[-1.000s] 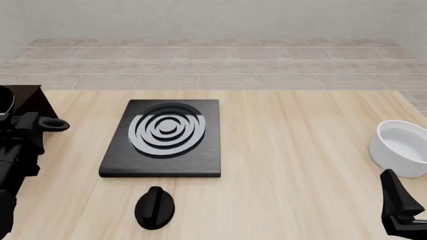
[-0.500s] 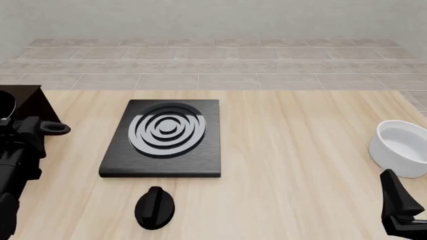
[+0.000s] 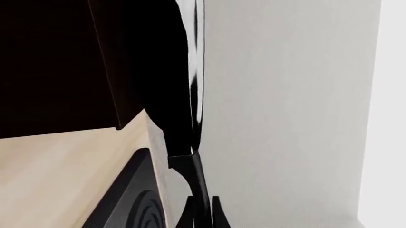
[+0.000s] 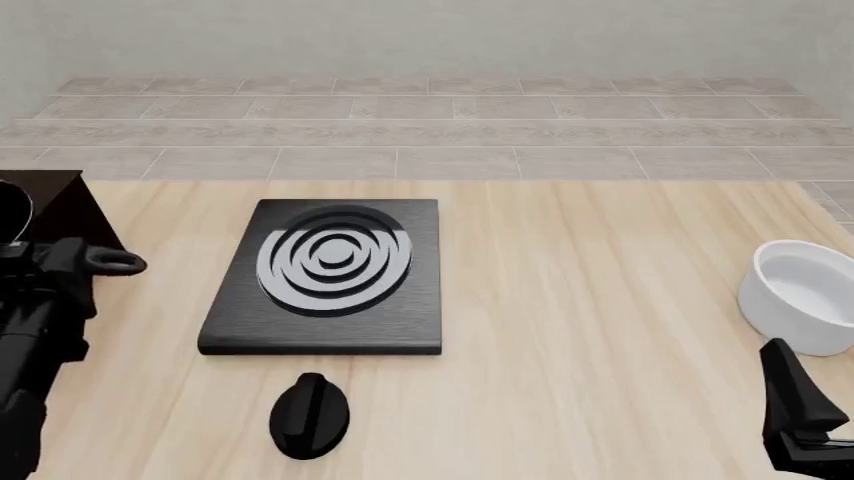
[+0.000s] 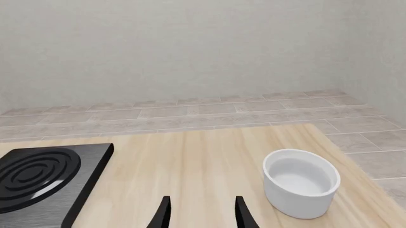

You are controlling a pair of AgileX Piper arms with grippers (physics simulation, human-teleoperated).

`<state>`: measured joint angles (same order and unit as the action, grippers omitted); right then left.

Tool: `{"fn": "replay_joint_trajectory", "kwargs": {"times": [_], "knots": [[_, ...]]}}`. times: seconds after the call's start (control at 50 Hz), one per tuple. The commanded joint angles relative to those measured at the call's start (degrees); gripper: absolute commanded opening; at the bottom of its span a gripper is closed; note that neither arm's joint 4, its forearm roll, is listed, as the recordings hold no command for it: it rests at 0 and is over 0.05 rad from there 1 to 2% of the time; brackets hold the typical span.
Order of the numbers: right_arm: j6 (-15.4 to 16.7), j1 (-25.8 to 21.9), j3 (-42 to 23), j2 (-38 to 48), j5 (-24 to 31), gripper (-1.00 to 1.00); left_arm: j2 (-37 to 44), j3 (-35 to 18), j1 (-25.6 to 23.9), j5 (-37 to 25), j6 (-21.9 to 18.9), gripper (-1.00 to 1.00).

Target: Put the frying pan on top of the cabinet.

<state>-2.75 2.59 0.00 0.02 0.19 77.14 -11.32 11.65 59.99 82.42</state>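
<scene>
lower the frying pan [image 4: 11,212] flat onto the cabinet [image 4: 60,205], far left of frame; left gripper [image 4: 54,262] apparently clamped on the pan's handle; right gripper [image 5: 199,211] parted, empty.

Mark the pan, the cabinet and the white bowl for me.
pan [image 4: 118,263], front view, loop at the end of its handle.
cabinet [image 4: 60,205], front view, flat top near its right edge.
white bowl [image 5: 301,190], right wrist view, outer wall.

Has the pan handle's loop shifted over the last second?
Yes. The frying pan handle loop has slid slightly right and down, toward the black slab.
</scene>
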Motion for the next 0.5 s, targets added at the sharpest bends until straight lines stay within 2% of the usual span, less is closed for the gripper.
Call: {"fn": "replay_joint_trajectory", "kwargs": {"times": [0.02,0.36,0.42,0.5], "knots": [[0.1,-0.1,0.0,0.0,0.0,1.0,0.1,0.2,0.8,0.4,-0.7,1.0],[0.4,-0.3,0.0,0.0,0.0,1.0,-4.4,0.3,1.4,-2.3,-1.8,1.0],[0.4,-0.4,0.0,0.0,0.1,1.0,-7.1,-0.1,1.7,-5.2,-1.9,1.0],[0.4,-0.4,0.0,0.0,0.1,1.0,-7.6,1.1,2.0,-4.1,-2.3,1.0]]}}
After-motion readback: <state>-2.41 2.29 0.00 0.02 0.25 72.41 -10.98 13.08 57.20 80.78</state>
